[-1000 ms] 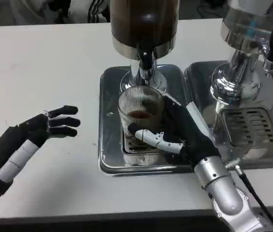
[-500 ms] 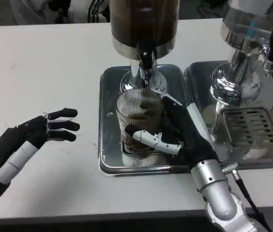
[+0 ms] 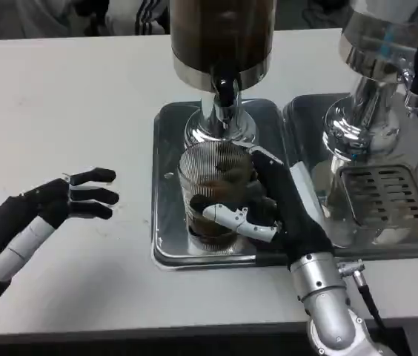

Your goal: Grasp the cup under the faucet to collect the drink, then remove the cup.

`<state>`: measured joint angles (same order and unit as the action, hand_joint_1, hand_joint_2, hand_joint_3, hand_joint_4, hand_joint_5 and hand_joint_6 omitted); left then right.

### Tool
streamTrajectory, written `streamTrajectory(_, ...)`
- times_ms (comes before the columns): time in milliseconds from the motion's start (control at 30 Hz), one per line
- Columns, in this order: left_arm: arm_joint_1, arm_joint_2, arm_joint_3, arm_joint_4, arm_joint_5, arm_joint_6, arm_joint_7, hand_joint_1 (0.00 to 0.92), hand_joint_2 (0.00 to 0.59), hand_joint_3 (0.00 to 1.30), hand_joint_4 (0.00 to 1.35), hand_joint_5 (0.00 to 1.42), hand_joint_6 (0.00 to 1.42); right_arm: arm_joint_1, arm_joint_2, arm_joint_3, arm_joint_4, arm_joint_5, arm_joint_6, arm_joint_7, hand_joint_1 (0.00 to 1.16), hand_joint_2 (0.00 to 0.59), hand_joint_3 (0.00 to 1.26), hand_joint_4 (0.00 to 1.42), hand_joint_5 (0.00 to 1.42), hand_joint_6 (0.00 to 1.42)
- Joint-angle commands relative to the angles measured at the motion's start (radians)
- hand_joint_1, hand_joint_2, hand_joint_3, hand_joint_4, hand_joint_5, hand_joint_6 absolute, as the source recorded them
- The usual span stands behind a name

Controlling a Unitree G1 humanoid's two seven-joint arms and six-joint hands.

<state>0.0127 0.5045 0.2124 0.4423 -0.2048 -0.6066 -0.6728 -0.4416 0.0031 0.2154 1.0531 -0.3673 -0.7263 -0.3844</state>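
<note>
Standing on the steel tray below the faucet, the cup is a clear ribbed glass with fine vertical lines down its wall and a dark brown drink pooled in its lower part. The right hand wraps it from the right side, one white and black finger crossing the near front of the glass and the black palm pressed to its flank, so the hand is clamped on the cup. The faucet hangs from a dispenser with a dark tank and a chrome band. A second chrome dispenser stands to the right over its own tray with a slotted grate. The left hand hovers well apart above the white table, fingers stretched out and holding nothing.
</note>
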Motion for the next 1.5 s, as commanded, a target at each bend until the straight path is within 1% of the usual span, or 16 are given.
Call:
streamTrajectory(33,0.002,0.017,-0.013,-0.003,0.005,0.008,-0.016,0.0,0.066,0.3,0.36,0.41,0.32,0.025,-0.001,0.005,0.003,-0.015,-0.016,-0.038,0.72,0.2,0.42,0.57,0.64,0.78)
streamTrajectory(367,-0.005,0.016,-0.017,0.0,0.005,0.011,-0.023,0.0,0.068,0.3,0.36,0.41,0.32,0.048,-0.006,-0.003,-0.022,-0.026,-0.043,-0.097,0.72,0.204,0.51,0.67,0.76,1.0)
streamTrajectory(600,-0.008,0.011,-0.021,-0.004,-0.001,0.01,-0.027,0.0,0.068,0.29,0.33,0.4,0.32,0.067,-0.009,-0.006,-0.052,-0.035,-0.053,-0.124,0.73,0.2,0.57,0.73,0.83,1.08)
streamTrajectory(700,-0.009,0.011,-0.024,-0.006,-0.004,0.01,-0.025,0.0,0.068,0.29,0.33,0.39,0.32,0.074,-0.011,-0.008,-0.062,-0.037,-0.056,-0.128,0.73,0.213,0.59,0.75,0.85,1.11)
streamTrajectory(1100,-0.022,0.004,-0.031,0.0,-0.008,0.01,-0.022,0.0,0.068,0.29,0.32,0.38,0.32,0.103,-0.027,-0.016,-0.119,-0.038,-0.064,-0.134,0.75,0.207,0.62,0.77,0.89,1.19)
streamTrajectory(1167,-0.024,0.001,-0.033,0.0,-0.011,0.013,-0.023,0.0,0.063,0.28,0.31,0.36,0.32,0.106,-0.028,-0.018,-0.126,-0.036,-0.066,-0.134,0.77,0.203,0.62,0.77,0.91,1.2)
streamTrajectory(1333,-0.034,0.002,-0.035,0.005,-0.016,0.016,-0.026,0.0,0.059,0.28,0.3,0.36,0.32,0.119,-0.031,-0.024,-0.15,-0.034,-0.07,-0.136,0.81,0.193,0.62,0.79,0.92,1.22)
streamTrajectory(1500,-0.036,0.003,-0.038,0.008,-0.017,0.016,-0.026,0.0,0.058,0.28,0.3,0.36,0.32,0.137,-0.033,-0.028,-0.179,-0.032,-0.071,-0.134,0.83,0.186,0.62,0.78,0.93,1.24)
